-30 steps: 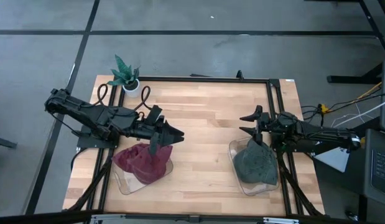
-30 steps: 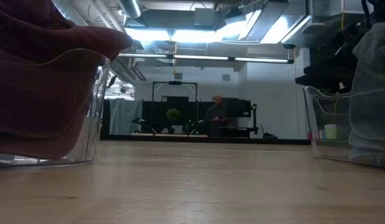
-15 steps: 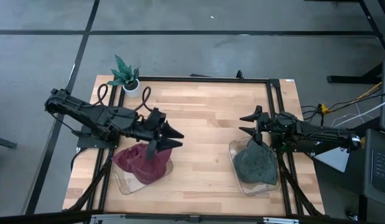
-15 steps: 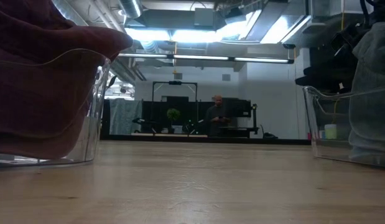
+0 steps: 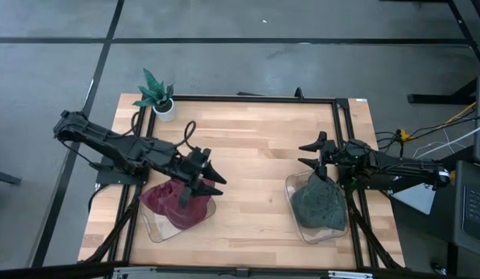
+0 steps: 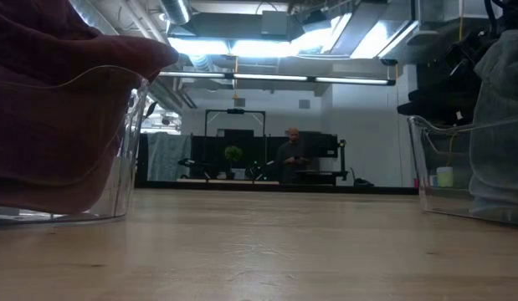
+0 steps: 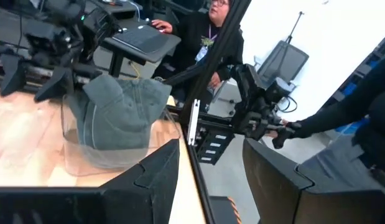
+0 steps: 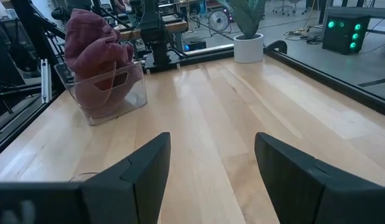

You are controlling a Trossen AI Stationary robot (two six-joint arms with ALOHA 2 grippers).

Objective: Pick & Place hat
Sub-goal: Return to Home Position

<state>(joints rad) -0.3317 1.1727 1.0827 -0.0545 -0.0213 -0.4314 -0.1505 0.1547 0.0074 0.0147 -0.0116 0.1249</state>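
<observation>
A maroon hat point(image 5: 177, 200) sits bunched in a clear bin point(image 5: 158, 229) near the table's left front; the low view shows the maroon hat point(image 6: 49, 109) rising above the bin's rim. A grey hat point(image 5: 319, 203) fills a second clear bin point(image 5: 311, 234) at the right front. My left gripper point(image 5: 217, 180) hovers open over the maroon hat's right edge, pointing right; its wrist view point(image 7: 211, 146) looks across at the grey hat point(image 7: 117, 109). My right gripper point(image 5: 304, 155) is open just beyond the grey hat's far end, facing the maroon hat point(image 8: 96, 50).
A small potted plant point(image 5: 157, 94) stands at the far left corner. A black frame point(image 5: 255, 99) runs along the table's edges. Bare wood point(image 5: 251, 178) lies between the two bins. A person point(image 7: 208, 34) sits at a desk beyond the right side.
My left gripper has drifted a little toward the near edge and back toward the left, over the maroon hat, and rolled about its axis so its fingers stand differently. The hats, the bins and my right arm have kept still.
</observation>
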